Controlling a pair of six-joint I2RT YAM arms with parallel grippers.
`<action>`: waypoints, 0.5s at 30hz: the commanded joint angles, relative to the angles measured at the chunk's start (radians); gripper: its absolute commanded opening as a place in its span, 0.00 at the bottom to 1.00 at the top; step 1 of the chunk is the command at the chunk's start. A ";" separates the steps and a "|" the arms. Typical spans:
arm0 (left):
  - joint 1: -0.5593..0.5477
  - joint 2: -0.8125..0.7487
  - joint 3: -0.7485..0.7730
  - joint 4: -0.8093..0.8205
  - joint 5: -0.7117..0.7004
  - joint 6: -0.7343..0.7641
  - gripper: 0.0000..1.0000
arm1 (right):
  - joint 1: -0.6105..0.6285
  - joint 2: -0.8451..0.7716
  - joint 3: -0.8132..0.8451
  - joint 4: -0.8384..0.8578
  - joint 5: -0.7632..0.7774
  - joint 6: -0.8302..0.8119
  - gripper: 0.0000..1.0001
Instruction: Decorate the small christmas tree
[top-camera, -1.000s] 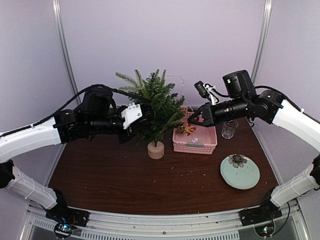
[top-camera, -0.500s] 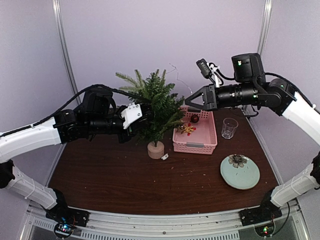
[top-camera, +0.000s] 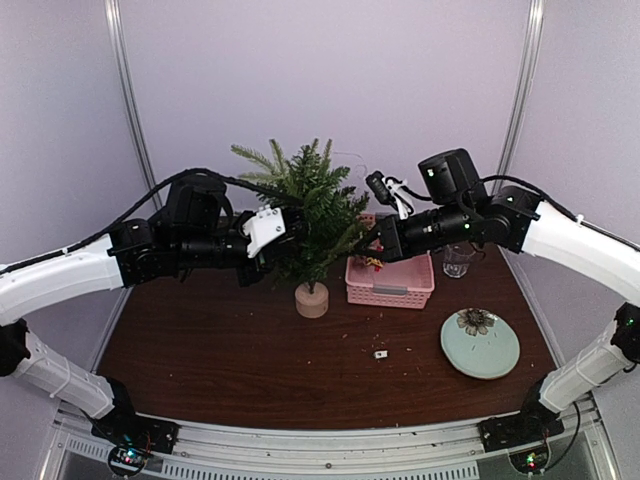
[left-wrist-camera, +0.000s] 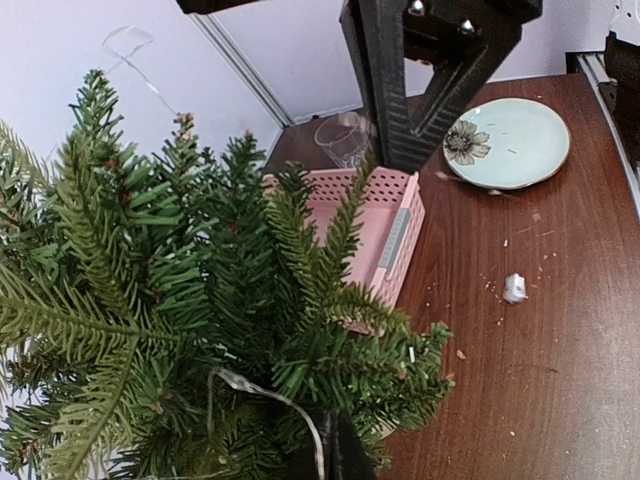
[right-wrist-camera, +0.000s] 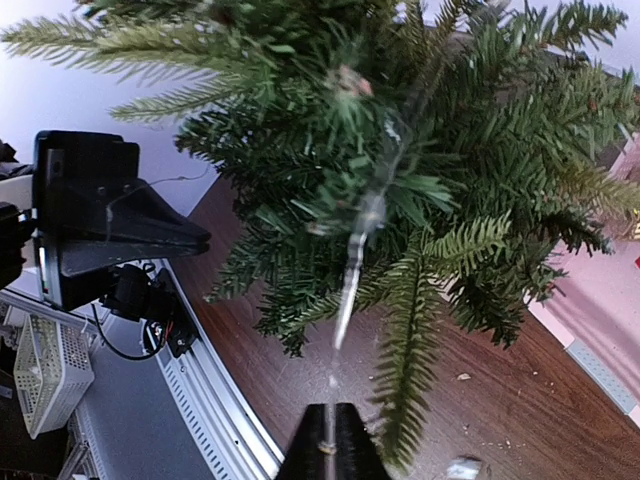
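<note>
- I see the small christmas tree standing upright on its wooden stump at about 11 o'clock of the table, between my two arms.
- The left gripper meets the tree from its 9 o'clock side. The jaws are clenched and pinch a thin clear strand that curls out of the branches.
- The right gripper comes from the tree's 3 o'clock side. Its jaws are slightly open around this strand, just outside the needle tips.
- From above, both sets of fingertips are sunk in the branches. The right arm covers the back part of the pink basket, so I cannot make out its contents well.
- I count one tree, one basket, one glass, one plate with a flower at 4 o'clock of the stump, and one small white piece on the table.
</note>
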 joint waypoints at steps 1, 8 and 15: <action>-0.001 0.010 0.023 0.064 0.018 -0.003 0.00 | 0.001 0.000 -0.025 0.061 0.030 -0.014 0.17; -0.002 0.013 0.024 0.061 0.018 0.007 0.00 | 0.001 -0.030 -0.014 0.007 0.056 -0.020 0.49; -0.002 0.018 0.026 0.059 0.024 0.020 0.00 | 0.003 -0.080 0.019 0.017 0.038 0.003 0.55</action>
